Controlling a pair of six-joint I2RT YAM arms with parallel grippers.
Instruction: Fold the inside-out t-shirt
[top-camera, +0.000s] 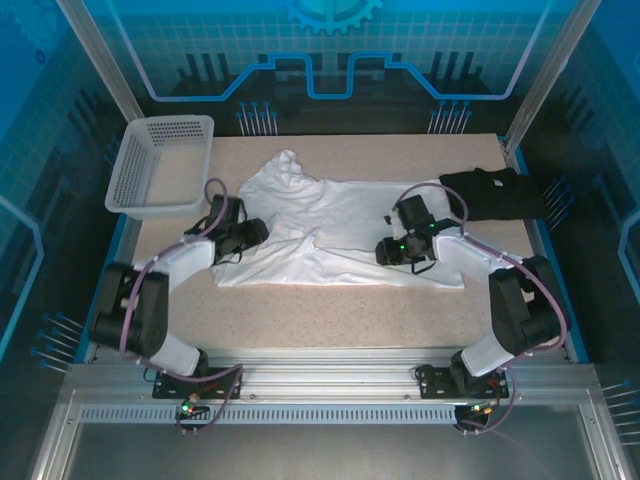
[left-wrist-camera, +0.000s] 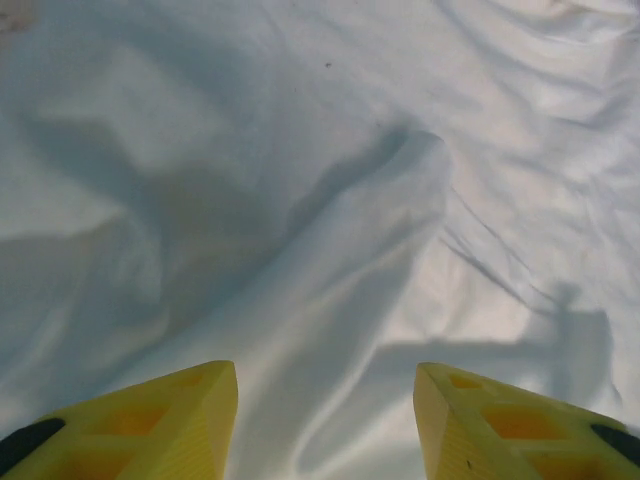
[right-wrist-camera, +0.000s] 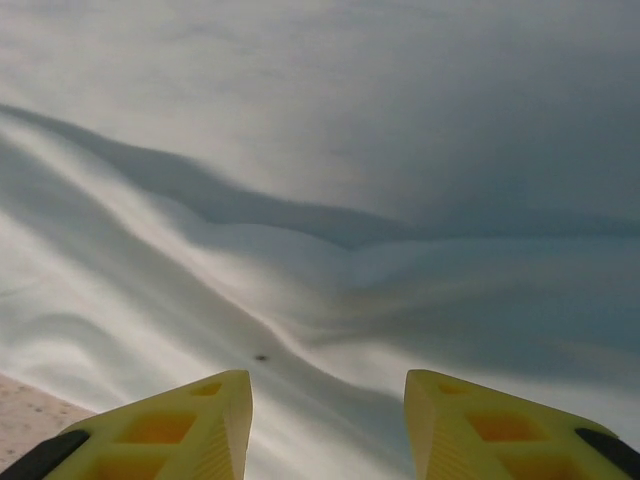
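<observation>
Beige speckled table (top-camera: 330, 320), blue-lit enclosure behind; a white mesh basket (top-camera: 130, 185) stood at upper left of the overhead frame and a black folded garment (top-camera: 495, 195) at upper right. The inside-out t-shirt (top-camera: 340, 225) lay spread across the middle of the table, wrinkled, with one end bunched into a heap toward the basket and its right end just beside the black garment. The left gripper (left-wrist-camera: 322, 400) sat low at the shirt's left edge, jaws apart and clamping nothing. In its wrist view a raised ridge of cloth (left-wrist-camera: 370, 270) ran down between the yellow fingers (left-wrist-camera: 170, 420) with slack either side. The right gripper (right-wrist-camera: 328, 400) was over the right portion of the shirt, also parted and empty. A shallow crease (right-wrist-camera: 300, 215) crossed the cloth ahead of it, and a strip of bare table showed at lower left of that view.

Judgement on handling: the fabric looked light, limp and without stiffness, so any lifted part would likely sag and trail the rest. Cotton should hold well in the pads rather than slip, and damage seemed unlikely. It would probably drag and rumple on the table if pulled flat. The best holds appeared to be at outer edges or corners, hem and shoulder, pinching both layers. The standing ridge offered the left side a ready pinch, though taking it mid-panel risked lifting one layer only.
</observation>
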